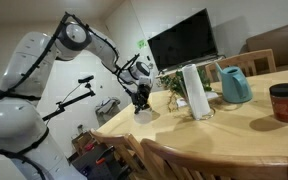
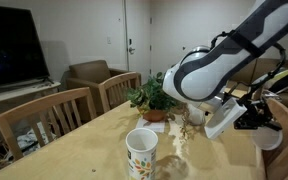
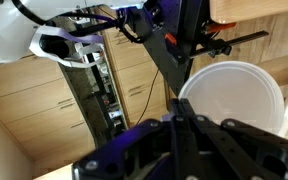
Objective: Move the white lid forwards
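Well above the table, the hand holding the white lid.

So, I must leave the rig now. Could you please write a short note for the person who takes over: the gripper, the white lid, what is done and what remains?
Gripper: well above the table near its edge, holding the white lid. It is shut; the fingers are dark and blurred in the wrist view.
White lid: near the table edge, lifted in the gripper. Gripped.
Done: the arm has the lid.
Left: move the lid forwards, release.
Mind: the tall white cylinder stands nearby.
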You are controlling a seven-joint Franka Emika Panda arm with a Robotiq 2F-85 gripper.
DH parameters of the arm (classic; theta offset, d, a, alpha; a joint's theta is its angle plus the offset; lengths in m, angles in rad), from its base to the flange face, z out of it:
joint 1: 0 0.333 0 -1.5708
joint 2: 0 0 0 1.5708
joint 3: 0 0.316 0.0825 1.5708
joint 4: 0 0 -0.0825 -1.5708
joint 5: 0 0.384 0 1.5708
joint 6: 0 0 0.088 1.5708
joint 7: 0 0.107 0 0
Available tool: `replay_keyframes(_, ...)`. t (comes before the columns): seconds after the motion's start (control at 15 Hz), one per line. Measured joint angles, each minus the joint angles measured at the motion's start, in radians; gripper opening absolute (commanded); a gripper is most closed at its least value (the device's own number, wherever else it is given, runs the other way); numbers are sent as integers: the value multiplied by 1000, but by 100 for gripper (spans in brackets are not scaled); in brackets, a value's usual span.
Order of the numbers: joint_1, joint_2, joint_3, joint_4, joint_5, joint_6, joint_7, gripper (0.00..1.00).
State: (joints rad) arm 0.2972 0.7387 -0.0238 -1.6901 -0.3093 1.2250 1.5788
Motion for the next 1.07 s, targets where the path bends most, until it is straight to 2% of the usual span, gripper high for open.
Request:
replay_keyframes(0.4, 27, 122, 0, 141, -16, -77, 24, 0)
replay_keyframes(1.07, 30, 308, -1, 339, -72, -223, 18, 0)
